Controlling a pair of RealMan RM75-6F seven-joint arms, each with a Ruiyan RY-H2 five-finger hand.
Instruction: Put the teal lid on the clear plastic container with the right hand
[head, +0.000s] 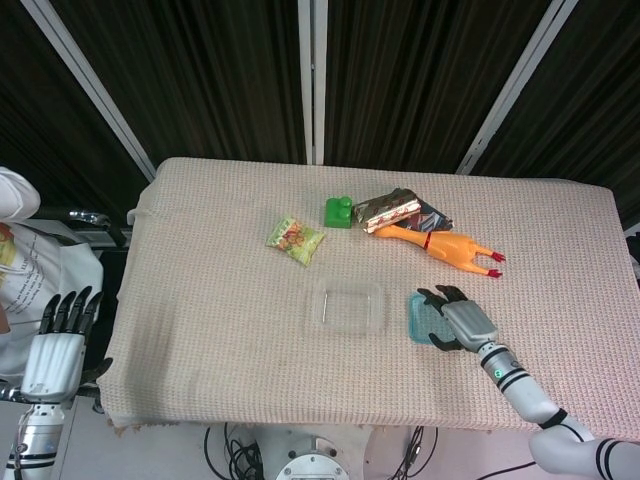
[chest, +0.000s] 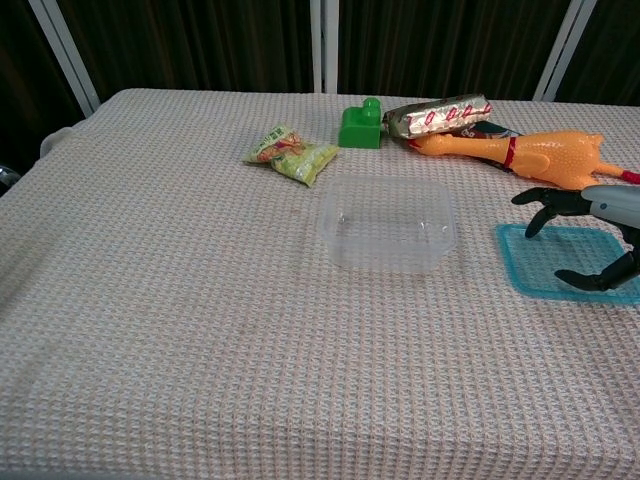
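The lid (chest: 553, 262) is partly hidden under the right hand (chest: 590, 235), whose spread fingers arch over it; a grasp cannot be confirmed.

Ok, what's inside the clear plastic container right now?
Nothing shows inside the clear plastic container; the woven cloth shows through its base. The teal lid lies beside it on the table, under the right hand.

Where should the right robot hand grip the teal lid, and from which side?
Probably by its long edges, from above on its right side. The teal lid lies flat on the cloth, so only its thin rim offers a pinch. The right robot hand already hovers over it with fingers spread across its width. The clear container sits to its left, so a right-side grip keeps the lid's path there unobstructed.
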